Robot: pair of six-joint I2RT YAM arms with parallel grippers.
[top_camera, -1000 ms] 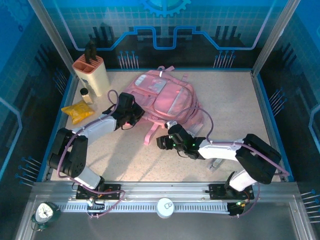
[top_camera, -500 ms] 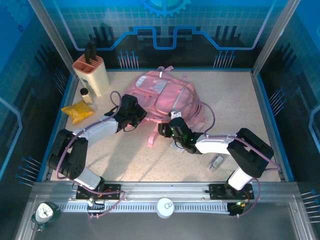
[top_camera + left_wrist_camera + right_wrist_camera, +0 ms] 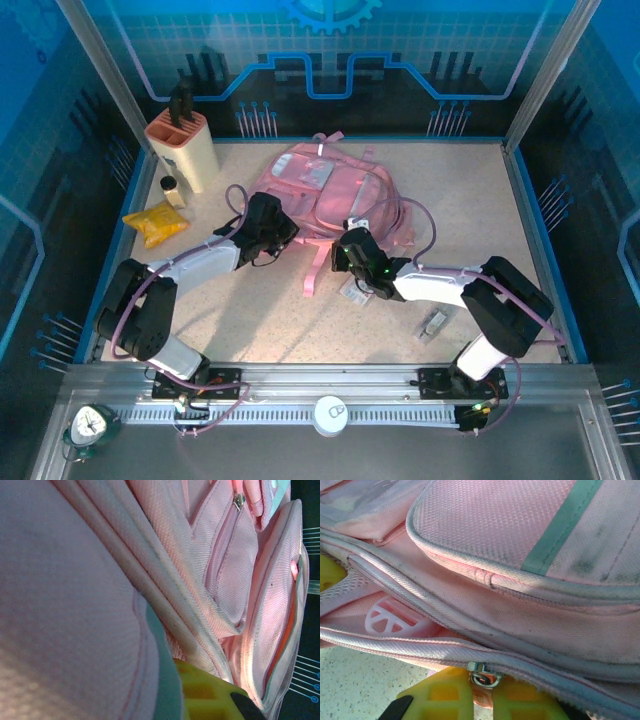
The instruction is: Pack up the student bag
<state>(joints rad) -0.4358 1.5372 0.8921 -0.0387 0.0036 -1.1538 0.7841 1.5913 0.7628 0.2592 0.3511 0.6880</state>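
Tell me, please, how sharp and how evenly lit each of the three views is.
Top external: sharp throughout, warm light on the table with faint arm shadows, blue cast on the walls. Left wrist: the student bag is so close that the left half blurs; its weave is crisp only toward the upper centre. Right wrist: weave sharp up top, the zip pull slightly soft.

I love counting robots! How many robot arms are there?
2. The left black-and-white robot arm reaches the big pink fabric backpack from the left; the right black-and-white robot arm reaches its near edge.
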